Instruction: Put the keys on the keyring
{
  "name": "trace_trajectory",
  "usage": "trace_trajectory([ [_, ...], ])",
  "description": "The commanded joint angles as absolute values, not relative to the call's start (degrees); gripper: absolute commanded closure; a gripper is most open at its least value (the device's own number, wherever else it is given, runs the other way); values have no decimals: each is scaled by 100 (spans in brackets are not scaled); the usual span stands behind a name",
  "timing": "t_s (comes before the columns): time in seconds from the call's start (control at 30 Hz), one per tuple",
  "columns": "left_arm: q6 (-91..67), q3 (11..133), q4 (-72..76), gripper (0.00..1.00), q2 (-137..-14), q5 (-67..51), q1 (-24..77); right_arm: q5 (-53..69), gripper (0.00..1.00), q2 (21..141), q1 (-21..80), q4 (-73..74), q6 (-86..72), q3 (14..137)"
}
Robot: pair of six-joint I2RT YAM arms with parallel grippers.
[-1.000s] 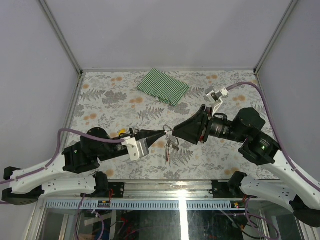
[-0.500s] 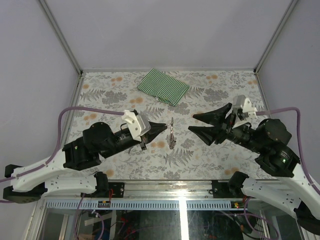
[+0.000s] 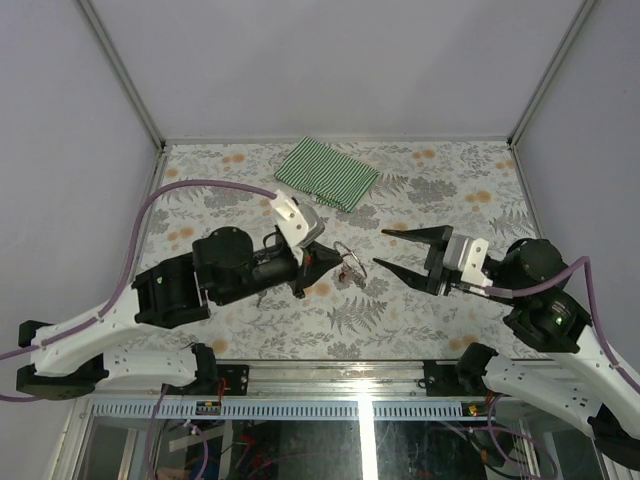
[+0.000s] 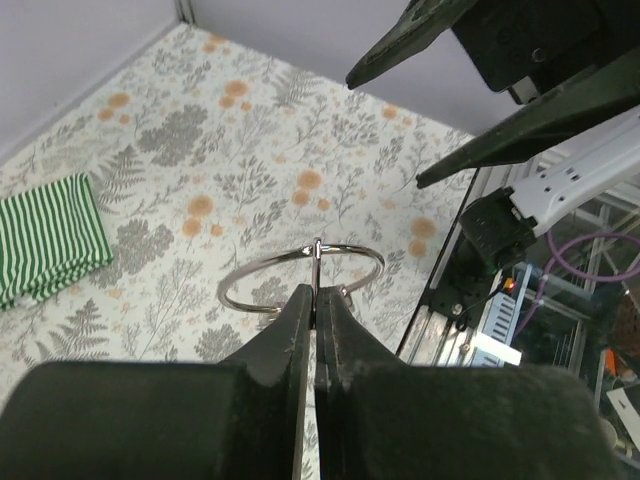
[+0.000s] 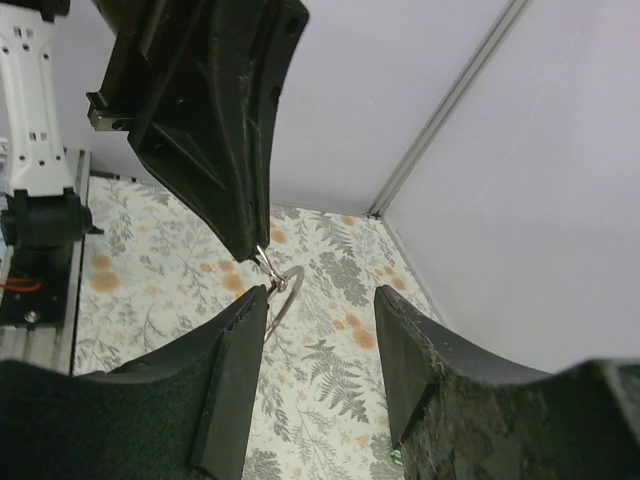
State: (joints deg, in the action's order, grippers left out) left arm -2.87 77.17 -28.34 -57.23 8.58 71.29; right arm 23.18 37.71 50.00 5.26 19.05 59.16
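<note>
My left gripper [image 3: 328, 262] is shut on the keyring [image 3: 348, 260] and holds it above the middle of the table. In the left wrist view the fingertips [image 4: 318, 298] pinch the thin silver wire, and one large ring [image 4: 300, 278] lies flat beyond them. My right gripper [image 3: 381, 248] is open and empty, a little to the right of the ring and pointing at it. In the right wrist view the open gripper [image 5: 320, 300] faces the left gripper's fingers [image 5: 215, 120], with the keyring [image 5: 277, 283] hanging at their tip. I cannot make out the keys or their tags clearly.
A folded green-and-white striped cloth [image 3: 327, 172] lies at the back middle of the floral table [image 3: 450, 190]; it also shows in the left wrist view [image 4: 45, 235]. Grey walls enclose the back and sides. The near table edge with its rail runs along the front.
A second ago both grippers met at the keyring with keys hanging below. The right gripper has opened a little wider and pulled back right. The left gripper has kept the ring.
</note>
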Motion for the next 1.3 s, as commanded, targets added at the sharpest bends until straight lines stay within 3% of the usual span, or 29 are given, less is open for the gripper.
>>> trace_trajectory([
  [0.0, -443, 8190, -3347, 100, -5980, 684, 6914, 2628, 47, 3982, 5018, 286, 2542, 6039],
  [0.23, -678, 8235, -3353, 100, -6032, 136, 6371, 2790, 46, 4201, 5016, 438, 3104, 5986],
  [0.67, -804, 8226, -3270, 100, -6025, -132, 6256, 2808, 47, 4406, 5183, 78, 4117, 5651],
  [1.03, -844, 8294, -3335, 100, -6083, -105, 6214, 1268, 48, 4663, 6318, 7, 4790, 5632],
  [1.27, -837, 8358, -3392, 100, -6068, -166, 6207, 468, 50, 4660, 6503, -144, 5460, 5386],
])
